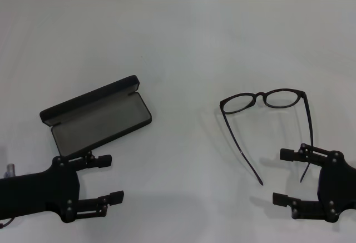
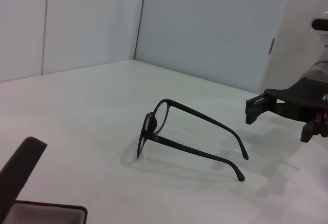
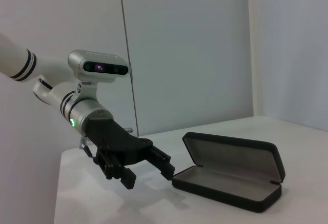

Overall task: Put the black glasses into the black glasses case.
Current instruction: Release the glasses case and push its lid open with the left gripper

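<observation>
Black glasses (image 1: 266, 99) temples toward robot (unfolded); black glasses case (image 1: 100, 122) open.

The glasses (image 1: 266, 100) have a thin, smooth frame that looks like dark plastic with a slight sheen, and clear lenses; the case (image 1: 95, 118) has a matt black shell, faintly grained, and a soft grey lining like felt or suede cloth. The table (image 1: 183, 43) is a smooth white surface with a low satin gloss that takes soft shadows. The left gripper (image 1: 113, 178) and right gripper (image 1: 283, 177) are matt black, hard plastic by the look, with small dull screw heads, and the left arm's wrist is glossy white and silvery metal.
</observation>
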Robot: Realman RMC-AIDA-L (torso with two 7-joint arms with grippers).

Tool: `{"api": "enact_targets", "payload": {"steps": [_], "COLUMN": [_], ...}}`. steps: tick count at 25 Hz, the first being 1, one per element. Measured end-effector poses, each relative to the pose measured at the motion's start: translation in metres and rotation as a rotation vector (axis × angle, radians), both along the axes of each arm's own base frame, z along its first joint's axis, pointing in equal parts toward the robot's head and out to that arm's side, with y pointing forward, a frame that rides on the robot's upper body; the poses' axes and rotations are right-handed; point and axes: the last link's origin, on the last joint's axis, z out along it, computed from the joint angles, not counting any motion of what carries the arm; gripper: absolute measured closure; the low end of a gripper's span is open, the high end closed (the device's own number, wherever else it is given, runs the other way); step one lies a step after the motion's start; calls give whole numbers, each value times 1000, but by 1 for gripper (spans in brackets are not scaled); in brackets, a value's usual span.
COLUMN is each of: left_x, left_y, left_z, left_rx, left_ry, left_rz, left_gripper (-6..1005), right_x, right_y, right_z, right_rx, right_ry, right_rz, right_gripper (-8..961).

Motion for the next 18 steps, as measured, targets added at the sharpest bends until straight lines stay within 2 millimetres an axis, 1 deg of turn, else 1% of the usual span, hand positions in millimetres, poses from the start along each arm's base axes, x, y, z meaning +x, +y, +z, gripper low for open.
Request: {"api": "enact_targets", "payload": {"steps": [9, 12, 14, 15, 16, 18], "left_x": [1, 5, 12, 12, 19, 23], "left_y": [-1, 1, 7, 7, 15, 22], "left_z": [0, 1, 7, 7, 15, 24], "left_rx": [-11, -34, -83, -83, -138, -169], "left_ry": [-10, -56, -121, -121, -166, -179], "left_rz": [-2, 56, 124, 124, 179, 213], "left_gripper": [196, 196, 197, 197, 197, 196], "right_x": [0, 0, -1, -1, -1, -1], "right_y": [1, 1, 2, 2, 2, 2], "right_z": [0, 1, 1, 2, 2, 2], "right_rx": [2, 7, 10, 11, 11, 9], "right_ry": [-3, 4, 8, 9, 10, 11], "right_rz": [-3, -4, -5, -6, -7, -8], "right_gripper": [115, 115, 115, 115, 115, 115]}}
